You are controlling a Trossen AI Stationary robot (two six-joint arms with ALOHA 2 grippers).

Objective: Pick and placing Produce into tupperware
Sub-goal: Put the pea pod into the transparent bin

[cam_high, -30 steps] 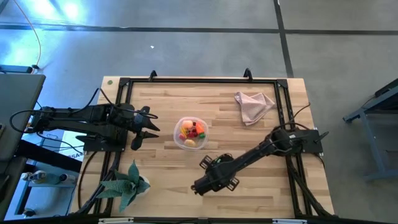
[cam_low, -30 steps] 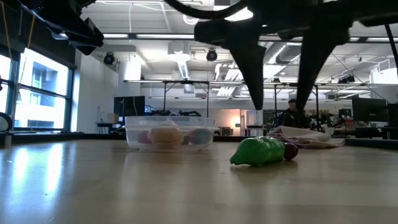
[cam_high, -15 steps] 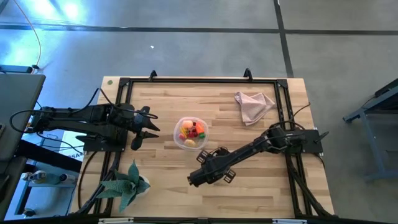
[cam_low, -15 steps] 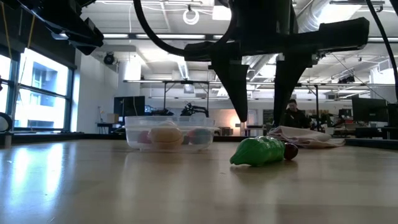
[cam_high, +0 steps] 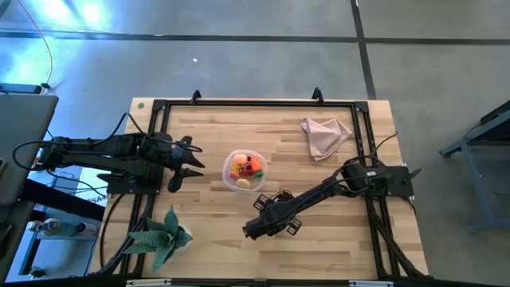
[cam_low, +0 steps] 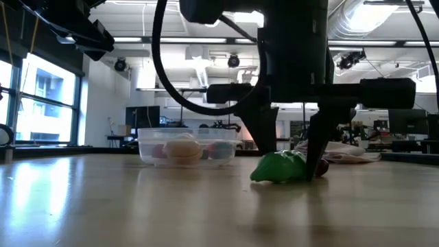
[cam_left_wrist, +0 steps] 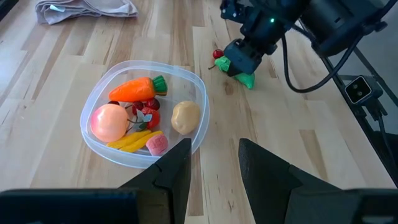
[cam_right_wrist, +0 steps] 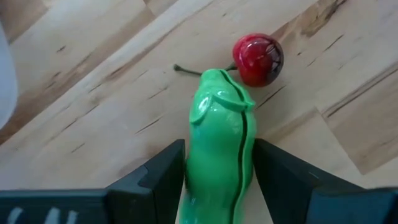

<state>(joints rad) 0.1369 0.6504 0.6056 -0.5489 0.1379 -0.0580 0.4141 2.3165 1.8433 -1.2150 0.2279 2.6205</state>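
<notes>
The clear round tupperware (cam_high: pixel 245 170) (cam_low: pixel 186 147) (cam_left_wrist: pixel 186 84) stands mid-table and holds an orange carrot, a peach-pink ball, a tan lump, yellow pieces and red berries. A green pepper (cam_right_wrist: pixel 219 143) (cam_low: pixel 280 168) lies on the wood toward the near edge from the tub. A red cherry (cam_right_wrist: pixel 258 58) sits next to the pepper. My right gripper (cam_right_wrist: pixel 217 180) (cam_low: pixel 291 161) (cam_high: pixel 265 219) is open and lowered over the pepper, one finger on each side. My left gripper (cam_left_wrist: pixel 214 168) (cam_high: pixel 187 163) waits open to the left of the tub. My right gripper comes from above, pointing down, its two fingers (cam_right_wrist: pixel 165 177) straddling the green pepper's body (cam_right_wrist: pixel 205 168) across its width. The pepper lies on the table. The gaps at the pads are too narrow to tell whether they touch it.
A pink cloth (cam_high: pixel 324 134) lies bunched near the far right corner. A green spiky plant (cam_high: pixel 163 235) stands at the near left corner. A black frame rail (cam_high: pixel 255 102) runs round the table. Bare wood lies near of the pepper.
My right gripper has come down from well above the table and shifted slightly toward the tub. Its open fingers now reach the table level on either side of the green pepper. The pepper and cherry lie where they were.
</notes>
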